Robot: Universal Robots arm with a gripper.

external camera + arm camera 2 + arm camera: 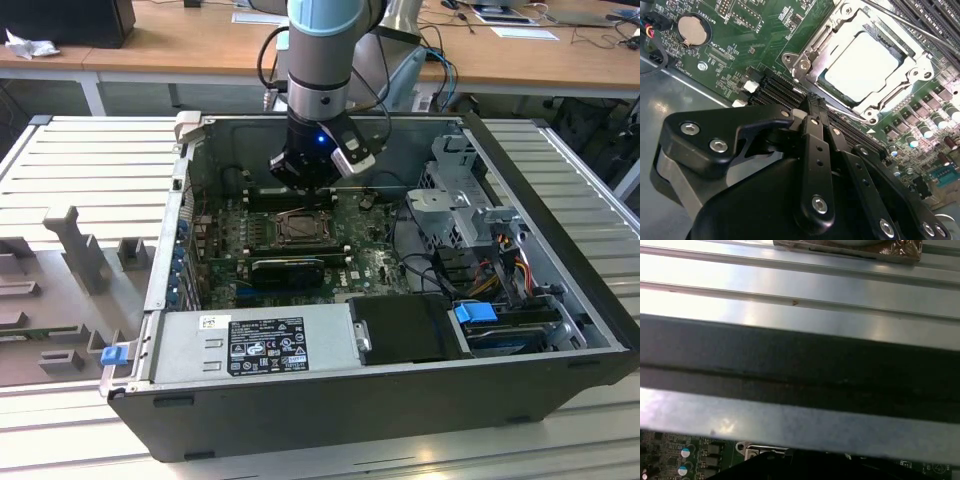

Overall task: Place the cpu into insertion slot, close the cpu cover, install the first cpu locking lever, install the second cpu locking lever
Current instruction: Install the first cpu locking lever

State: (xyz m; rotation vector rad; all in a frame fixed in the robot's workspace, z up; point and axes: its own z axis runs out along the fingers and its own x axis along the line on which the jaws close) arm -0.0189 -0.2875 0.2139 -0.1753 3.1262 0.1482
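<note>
I see the cpu (866, 67) in its slot with the cpu cover (810, 60) down. My gripper (812, 102) is pinched shut, empty (levers come now, I think).

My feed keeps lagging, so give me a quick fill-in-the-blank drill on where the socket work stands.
1. The cpu lies in the ____, framed by the cpu cover.
2. The cover is ____ over the cpu.
3. The gripper hangs beside the cover's ____ edge.
4. The round coin cell sits on the ____ board.

Missing words: slot; closed; far; green
</note>
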